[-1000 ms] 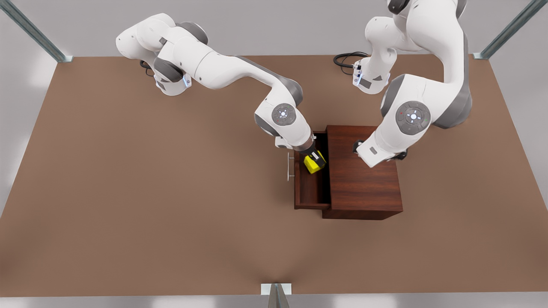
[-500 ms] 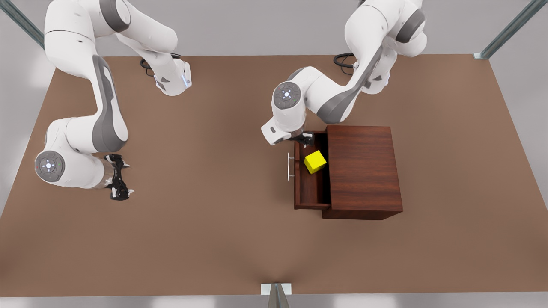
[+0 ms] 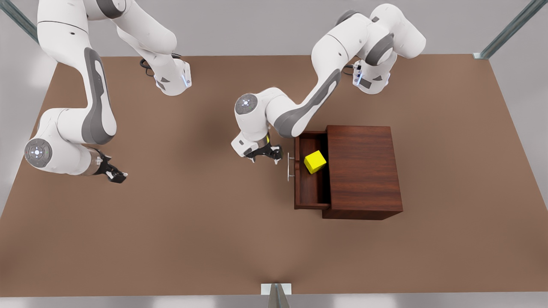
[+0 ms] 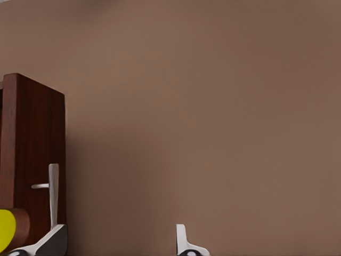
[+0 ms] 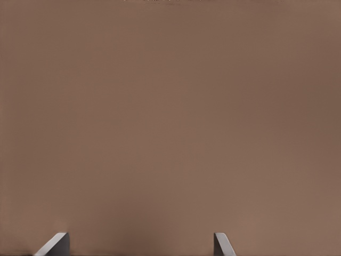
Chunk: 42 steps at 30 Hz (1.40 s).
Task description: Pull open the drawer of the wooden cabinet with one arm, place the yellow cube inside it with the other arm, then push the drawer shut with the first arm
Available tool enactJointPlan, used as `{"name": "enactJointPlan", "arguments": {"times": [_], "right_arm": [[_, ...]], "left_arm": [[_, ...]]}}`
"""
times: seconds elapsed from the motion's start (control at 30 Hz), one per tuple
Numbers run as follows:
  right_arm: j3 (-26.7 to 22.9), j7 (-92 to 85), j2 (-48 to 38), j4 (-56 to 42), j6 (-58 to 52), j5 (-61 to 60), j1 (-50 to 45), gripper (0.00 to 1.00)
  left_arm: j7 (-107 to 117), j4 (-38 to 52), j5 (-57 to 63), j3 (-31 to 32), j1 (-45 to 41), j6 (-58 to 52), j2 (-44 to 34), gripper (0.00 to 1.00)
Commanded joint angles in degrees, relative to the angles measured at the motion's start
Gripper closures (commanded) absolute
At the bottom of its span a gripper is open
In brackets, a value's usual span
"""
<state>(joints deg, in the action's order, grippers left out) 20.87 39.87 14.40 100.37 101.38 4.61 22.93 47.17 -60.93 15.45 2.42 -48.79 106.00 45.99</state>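
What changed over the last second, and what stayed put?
The right gripper released the yellow cube into the drawer and withdrew far toward the front view's left, open. The left gripper swung from above the wooden cabinet to beside the handle, open. Drawer and cabinet stayed.

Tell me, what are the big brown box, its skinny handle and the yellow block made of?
The wooden cabinet looks like dark polished wood: reddish-brown with grain streaks. The handle on its open drawer seems metal, thin and silvery. The yellow cube is plain, flat yellow, maybe plastic or painted; hard to say.
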Motion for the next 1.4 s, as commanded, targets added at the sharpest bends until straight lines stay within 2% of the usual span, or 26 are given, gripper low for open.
{"name": "enactJointPlan", "arguments": {"times": [0.0,0.37,0.67,1.0,1.37], "right_arm": [[0.05,-33.89,0.02,0.00,2.69,-0.22,-0.08,0.00],[0.05,-33.28,0.28,0.09,2.69,-0.22,-0.34,0.00],[0.23,-32.75,0.63,0.00,2.78,-0.13,-0.52,0.00],[0.32,-32.40,0.81,0.00,2.78,-0.13,-0.69,0.00],[0.32,-32.13,1.16,0.00,2.78,0.14,-1.05,0.00]], "left_arm": [[13.47,-0.07,1.42,-0.40,0.01,2.45,0.94,0.00],[13.91,-0.68,1.42,-2.95,0.28,5.18,4.63,0.00],[15.32,-2.26,1.34,-2.95,0.54,4.92,4.63,0.00],[17.60,-2.71,5.29,-3.39,-0.34,-2.90,3.58,0.00],[16.11,-2.79,6.08,-3.83,0.81,-2.56,3.67,0.00]]}}
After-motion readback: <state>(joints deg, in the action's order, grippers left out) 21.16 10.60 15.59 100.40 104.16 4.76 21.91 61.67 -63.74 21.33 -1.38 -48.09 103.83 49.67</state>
